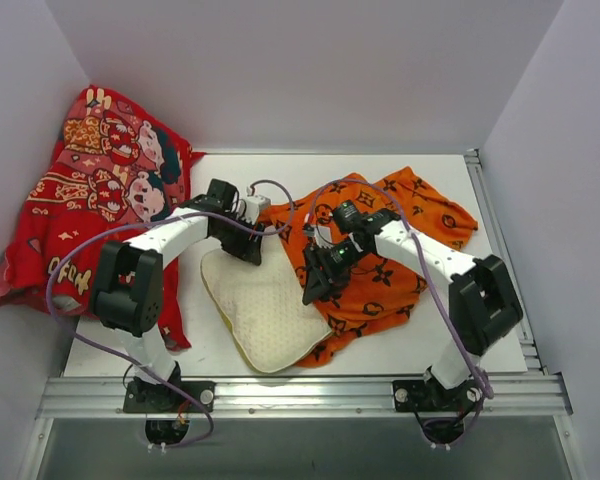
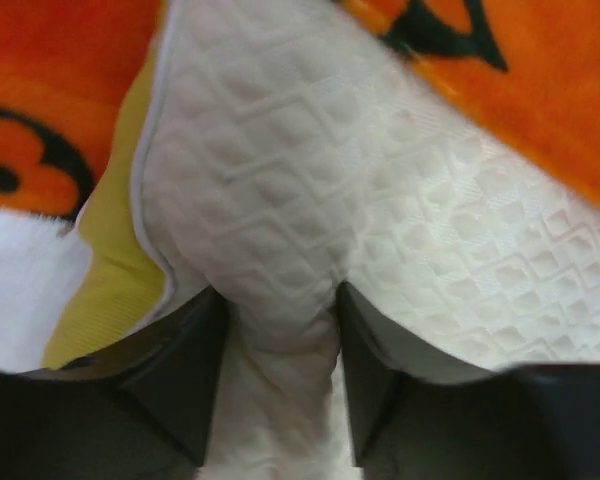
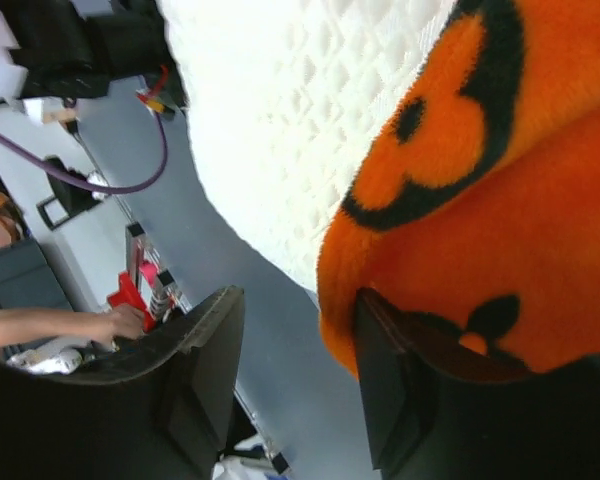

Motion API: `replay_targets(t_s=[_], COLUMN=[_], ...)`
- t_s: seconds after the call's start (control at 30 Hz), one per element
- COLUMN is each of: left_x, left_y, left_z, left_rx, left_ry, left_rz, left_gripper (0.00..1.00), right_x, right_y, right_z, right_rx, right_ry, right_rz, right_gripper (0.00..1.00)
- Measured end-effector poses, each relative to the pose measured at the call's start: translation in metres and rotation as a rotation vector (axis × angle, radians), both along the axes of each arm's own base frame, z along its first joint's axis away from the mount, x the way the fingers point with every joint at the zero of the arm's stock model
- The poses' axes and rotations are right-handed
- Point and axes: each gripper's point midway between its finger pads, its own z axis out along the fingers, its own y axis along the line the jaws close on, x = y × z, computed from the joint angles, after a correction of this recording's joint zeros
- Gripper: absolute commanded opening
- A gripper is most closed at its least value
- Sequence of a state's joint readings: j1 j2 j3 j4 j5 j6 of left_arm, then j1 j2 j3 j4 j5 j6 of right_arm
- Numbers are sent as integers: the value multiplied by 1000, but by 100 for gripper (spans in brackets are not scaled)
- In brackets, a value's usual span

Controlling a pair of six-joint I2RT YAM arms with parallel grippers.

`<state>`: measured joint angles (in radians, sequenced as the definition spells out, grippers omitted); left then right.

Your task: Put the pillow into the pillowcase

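The cream quilted pillow (image 1: 265, 310) lies at the table's near middle, its right edge under the orange monogram pillowcase (image 1: 385, 255). At the pillow's far left corner my left gripper (image 1: 245, 245) has a bunched fold of the pillow (image 2: 280, 200) pinched between its jaws (image 2: 278, 300). A yellow-green side band (image 2: 110, 270) shows beside the fold. My right gripper (image 1: 313, 290) is at the pillowcase's near-left edge, open (image 3: 298, 300), with some of the orange cloth showing in the gap. The pillowcase (image 3: 480, 200) hem lies behind the right finger (image 3: 390, 380).
A red cartoon-printed cloth (image 1: 100, 190) is heaped at the far left against the wall. White walls close in the back and both sides. An aluminium rail (image 1: 300, 395) runs along the near edge by the arm bases.
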<state>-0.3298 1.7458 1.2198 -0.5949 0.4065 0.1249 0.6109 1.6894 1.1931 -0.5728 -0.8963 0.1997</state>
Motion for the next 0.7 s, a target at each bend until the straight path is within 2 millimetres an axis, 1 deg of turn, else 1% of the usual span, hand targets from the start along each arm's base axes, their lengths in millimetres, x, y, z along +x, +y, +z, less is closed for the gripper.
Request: replay_targets(t_s=[0.03,0.07,0.1,0.13,0.17,0.2,0.23,0.27,0.3,0.33,0.37,0.4,0.43,0.47,0.53,0.57,0.63,0.7], left_x=[-2,-2,-2,-1,0,0,1,3,-2,-7,-12,-19,-25,-32,-39,-38,-34,-28], left_y=[-5,-11,-19,-30,-40,-54,-70,-91,-106,-124,-139,-152,-162,-168,-170,-168,-160,-148], left_z=[-7,-12,-15,-17,-16,-14,-9,-1,-1,2,6,8,10,11,16,18,28,44], left_rx=[-6,-14,-21,-25,-27,-27,-31,-49,-59,-77,-99,-119,-136,-151,-168,-167,-169,-182], left_ry=[16,27,30,15,-7,-32,-67,-124,-138,-171,-199,-225,-248,-261,-270,-273,-265,-281], left_rz=[-38,-77,-121,-183,-238,-305,-375,-464,-519,-598,-669,-737,-797,-842,-886,-883,-837,-771], left_gripper=[42,32,29,25,18,16,16,16,18,20,22,34,44,53,83,93,98,97], right_x=[3,10,20,36,56,79,104,129,157,179,200,218,234,246,264,272,281,283], right_y=[-1,-5,-10,-18,-28,-41,-57,-75,-97,-117,-135,-149,-158,-162,-161,-156,-142,-121], right_z=[9,19,29,39,50,61,72,82,94,101,108,112,114,112,102,90,67,44], right_rx=[21,44,65,83,104,117,123,121,111,87,65,41,16,-6,-44,-71,-120,-161], right_ry=[-16,-29,-48,-71,-100,-142,-187,-238,-305,-352,-403,-451,-485,-507,-532,-535,-536,-537], right_rz=[-15,-42,-77,-126,-180,-244,-309,-374,-440,-492,-530,-555,-569,-569,-544,-516,-452,-371], right_gripper=[55,60,64,73,75,77,78,79,78,79,79,79,79,80,83,84,85,86])
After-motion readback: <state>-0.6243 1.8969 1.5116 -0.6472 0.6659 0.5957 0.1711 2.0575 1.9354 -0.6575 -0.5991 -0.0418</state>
